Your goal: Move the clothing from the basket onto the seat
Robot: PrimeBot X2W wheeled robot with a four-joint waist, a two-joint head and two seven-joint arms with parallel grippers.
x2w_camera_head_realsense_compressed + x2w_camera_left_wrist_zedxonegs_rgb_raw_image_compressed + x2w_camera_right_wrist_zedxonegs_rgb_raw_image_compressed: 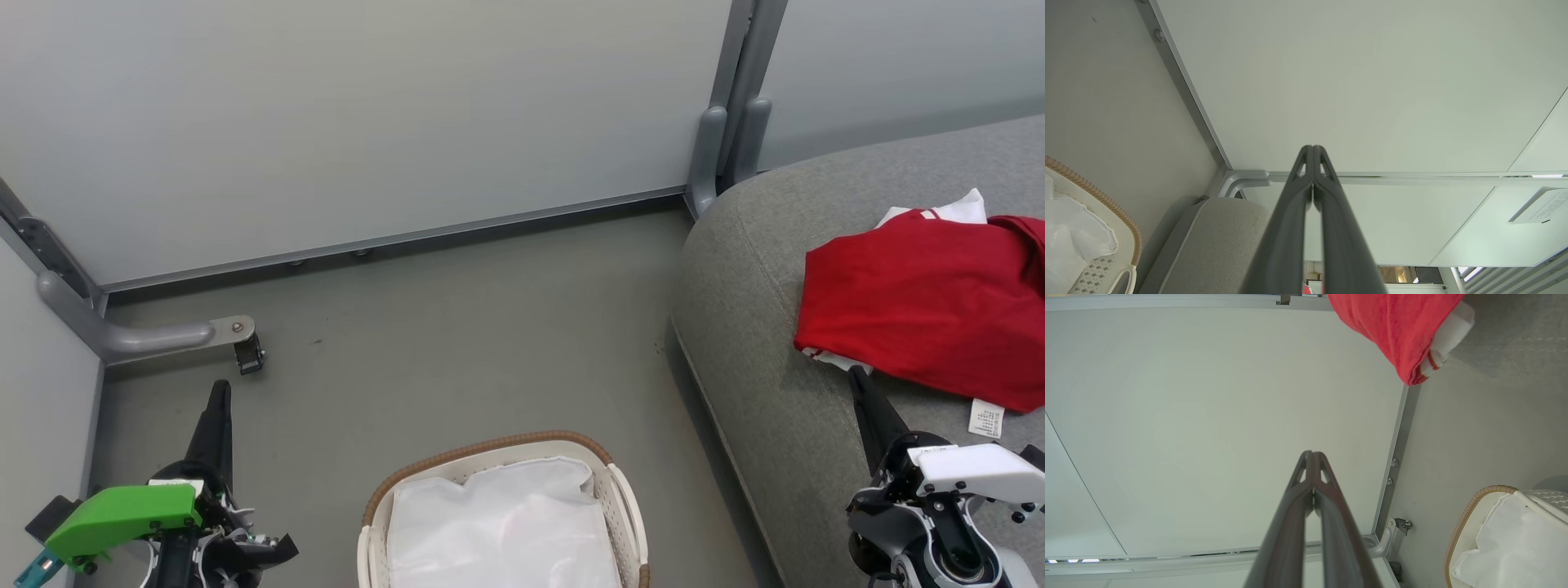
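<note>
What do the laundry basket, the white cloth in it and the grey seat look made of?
Basket: seemingly white moulded plastic, smooth, with punched holes; its brown rim looks woven, maybe rattan or imitation. Liner cloth: thin white fabric, crumpled and slightly sheer. Seat: grey woven upholstery, matte and grainy, with a stitched seam.

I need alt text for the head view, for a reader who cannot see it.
Red clothing lies on the grey sofa seat at the right, and the white laundry basket on the floor at bottom centre holds a white liner cloth. The left pincer and the right pincer rise from the lower corners, both shut.
</note>
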